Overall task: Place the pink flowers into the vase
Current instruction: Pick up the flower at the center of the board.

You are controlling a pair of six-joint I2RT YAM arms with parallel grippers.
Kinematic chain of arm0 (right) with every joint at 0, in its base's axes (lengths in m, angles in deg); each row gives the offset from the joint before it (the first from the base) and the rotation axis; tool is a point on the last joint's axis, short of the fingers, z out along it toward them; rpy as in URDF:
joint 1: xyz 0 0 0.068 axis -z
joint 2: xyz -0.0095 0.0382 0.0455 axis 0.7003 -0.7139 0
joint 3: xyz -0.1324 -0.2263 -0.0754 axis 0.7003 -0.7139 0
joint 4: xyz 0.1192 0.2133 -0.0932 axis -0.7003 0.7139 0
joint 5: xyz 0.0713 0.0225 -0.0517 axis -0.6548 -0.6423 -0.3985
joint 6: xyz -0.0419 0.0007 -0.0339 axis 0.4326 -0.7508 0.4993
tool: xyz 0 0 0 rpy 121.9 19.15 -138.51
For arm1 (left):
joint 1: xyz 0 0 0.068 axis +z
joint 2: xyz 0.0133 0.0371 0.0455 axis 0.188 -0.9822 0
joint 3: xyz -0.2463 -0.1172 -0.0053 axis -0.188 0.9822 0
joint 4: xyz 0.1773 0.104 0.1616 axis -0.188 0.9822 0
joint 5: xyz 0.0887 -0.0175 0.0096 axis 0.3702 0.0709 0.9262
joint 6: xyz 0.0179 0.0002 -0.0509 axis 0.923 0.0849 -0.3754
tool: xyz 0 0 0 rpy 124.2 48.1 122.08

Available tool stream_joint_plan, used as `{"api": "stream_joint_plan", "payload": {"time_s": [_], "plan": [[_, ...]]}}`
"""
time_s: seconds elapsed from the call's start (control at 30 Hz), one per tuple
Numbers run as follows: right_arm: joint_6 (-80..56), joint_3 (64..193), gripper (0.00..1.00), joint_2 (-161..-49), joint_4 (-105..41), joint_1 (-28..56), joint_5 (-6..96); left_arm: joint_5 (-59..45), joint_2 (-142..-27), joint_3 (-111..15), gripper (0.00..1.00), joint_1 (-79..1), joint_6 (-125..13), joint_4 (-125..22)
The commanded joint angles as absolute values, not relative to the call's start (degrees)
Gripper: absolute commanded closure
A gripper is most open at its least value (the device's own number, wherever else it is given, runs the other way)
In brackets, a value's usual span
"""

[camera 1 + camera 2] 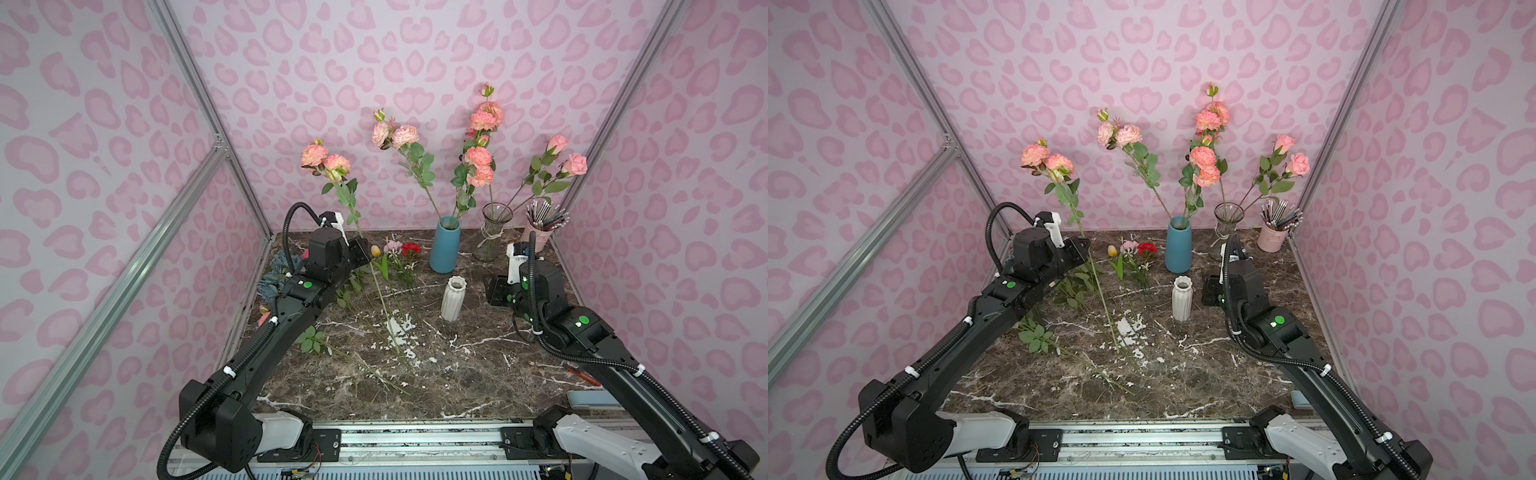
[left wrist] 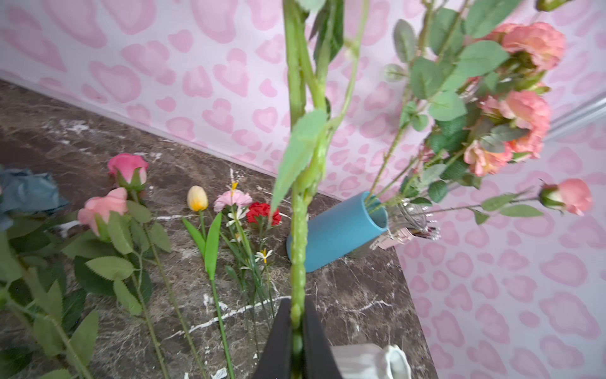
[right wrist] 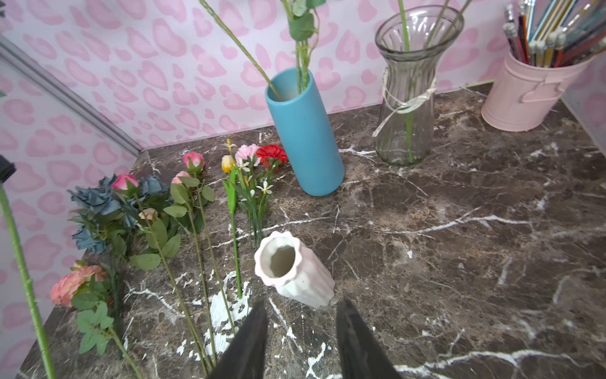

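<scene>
The left gripper point(image 2: 296, 316) pinches the green stem of a pink spray point(image 1: 326, 161) between closed jaws, holding it upright over the left half of the marble table point(image 1: 478, 374). The blooms are cut off in the left wrist view, and the wrist hides the fingertips in both top views. The right gripper point(image 3: 301, 303) hovers with jaws partly apart, gripping nothing, just right of the white ribbed vase point(image 3: 295, 272). Farther back, the blue vase point(image 1: 444, 249) carries two pink stems point(image 1: 480, 162) and the glass vase point(image 1: 492, 232) a branch of pink roses point(image 1: 575, 164). More pink flowers point(image 3: 193, 160) lie at the table's left beside a blue hydrangea point(image 3: 95, 200), largely hidden behind the left arm in the top views
</scene>
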State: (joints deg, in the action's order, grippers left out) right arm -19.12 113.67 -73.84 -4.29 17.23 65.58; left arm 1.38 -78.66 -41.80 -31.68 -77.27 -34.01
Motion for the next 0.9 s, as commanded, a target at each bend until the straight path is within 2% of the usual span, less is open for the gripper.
{"api": "stream_joint_plan", "payload": {"time_s": [0.0,0.4,0.87], "plan": [[-14.6,116.1,0.61,-73.1,-7.1,17.2,58.8,-8.1,-78.2,-43.4,0.97,-31.6,-72.0,-39.1],[-16.4,121.1,0.62,-78.3,-21.2,17.2,34.9,-32.1,-81.4,-48.1,0.97,-31.6,-67.4,-41.8],[-25.8,123.7,0.64,-88.2,-40.6,17.1,18.7,-44.8,-77.4,-41.8,0.97,-31.7,-69.0,-49.3]]}}
